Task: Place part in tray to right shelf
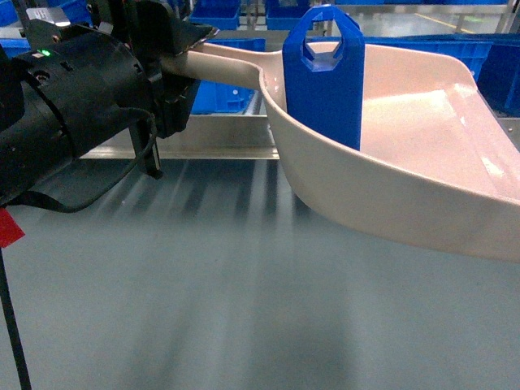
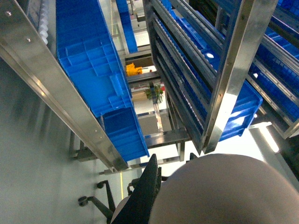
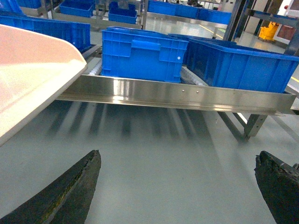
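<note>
While held aloft, tray [image 1: 422, 154] with upright part [image 1: 325, 77]

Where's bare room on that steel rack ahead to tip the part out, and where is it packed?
Crowded: in the right wrist view, large blue crates sit side by side right behind the right shelf's front rail, with little gap between them. Free: the grey floor before the rail, under the right gripper. The tray holds the part upright.

The tray [image 1: 422, 138] runs off the right edge of the head view, its front lip unseen. Its handle end is buried in the left claw [image 1: 180, 61], whose fingers cannot be made out. The part [image 1: 323, 77] has its base hidden behind the tray's wall. In the right wrist view, both fingers [image 3: 70, 196] are cropped at the bottom edge.
</note>
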Available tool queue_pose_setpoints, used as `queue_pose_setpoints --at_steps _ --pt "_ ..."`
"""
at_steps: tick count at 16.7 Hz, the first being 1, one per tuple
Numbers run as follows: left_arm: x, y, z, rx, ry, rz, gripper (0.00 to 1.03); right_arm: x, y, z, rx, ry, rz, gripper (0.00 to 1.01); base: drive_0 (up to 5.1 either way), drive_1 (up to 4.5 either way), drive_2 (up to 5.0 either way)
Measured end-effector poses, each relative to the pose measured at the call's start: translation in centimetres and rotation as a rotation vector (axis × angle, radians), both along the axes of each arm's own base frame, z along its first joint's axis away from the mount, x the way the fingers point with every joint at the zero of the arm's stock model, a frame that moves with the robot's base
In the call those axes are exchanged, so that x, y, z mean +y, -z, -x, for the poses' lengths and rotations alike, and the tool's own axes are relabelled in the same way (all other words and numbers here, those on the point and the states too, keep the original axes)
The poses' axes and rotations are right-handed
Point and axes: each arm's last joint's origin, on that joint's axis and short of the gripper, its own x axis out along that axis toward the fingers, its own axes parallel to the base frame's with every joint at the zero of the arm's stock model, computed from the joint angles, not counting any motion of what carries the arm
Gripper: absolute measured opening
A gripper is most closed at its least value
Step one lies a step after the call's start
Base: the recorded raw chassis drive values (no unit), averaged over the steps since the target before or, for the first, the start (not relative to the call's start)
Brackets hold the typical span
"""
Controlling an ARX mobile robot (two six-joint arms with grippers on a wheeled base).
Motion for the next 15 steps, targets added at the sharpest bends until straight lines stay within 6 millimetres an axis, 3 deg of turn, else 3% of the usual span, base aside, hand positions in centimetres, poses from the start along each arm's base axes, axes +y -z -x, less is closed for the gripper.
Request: queue_pose_setpoints --at_steps 15 --pt "0.1 0.0 -0.04 0.0 -0.006 0.001 0.13 0.0 -0.01 0.0 -0.001 0.0 0.0 0.98 0.1 4.1 -3.9"
